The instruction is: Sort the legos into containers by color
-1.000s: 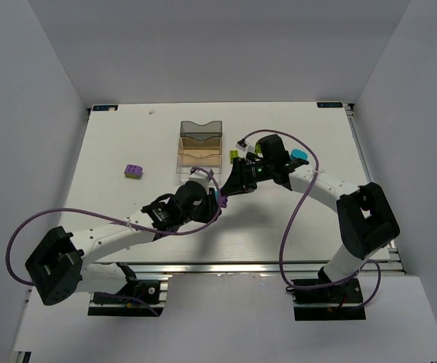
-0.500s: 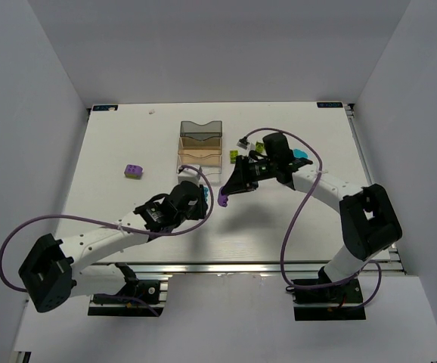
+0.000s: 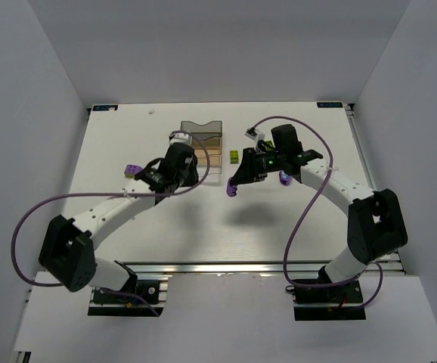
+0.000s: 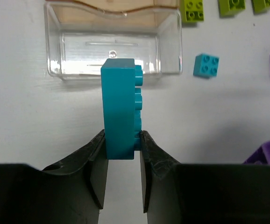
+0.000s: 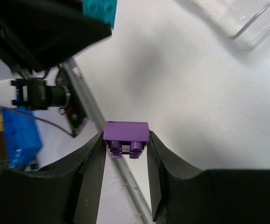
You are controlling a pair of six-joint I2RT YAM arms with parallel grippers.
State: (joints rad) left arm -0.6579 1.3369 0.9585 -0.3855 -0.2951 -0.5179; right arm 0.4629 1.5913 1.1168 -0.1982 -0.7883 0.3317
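The left claw (image 4: 121, 142), stretched toward twelve o'clock near the clear container (image 4: 111, 46), was clamped on a teal lego (image 4: 119, 109). The right claw (image 5: 125, 144), angled toward eight o'clock above the tabletop (image 5: 181, 84), gripped a purple lego (image 5: 125, 133).

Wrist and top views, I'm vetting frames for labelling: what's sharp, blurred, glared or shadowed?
Left wrist: the teal brick in the left claw is sharp; the clear bin shows faint glints. Right wrist: the purple brick in the right claw is sharp, the background soft. Top external: even light, a soft shadow on the table near the right arm.
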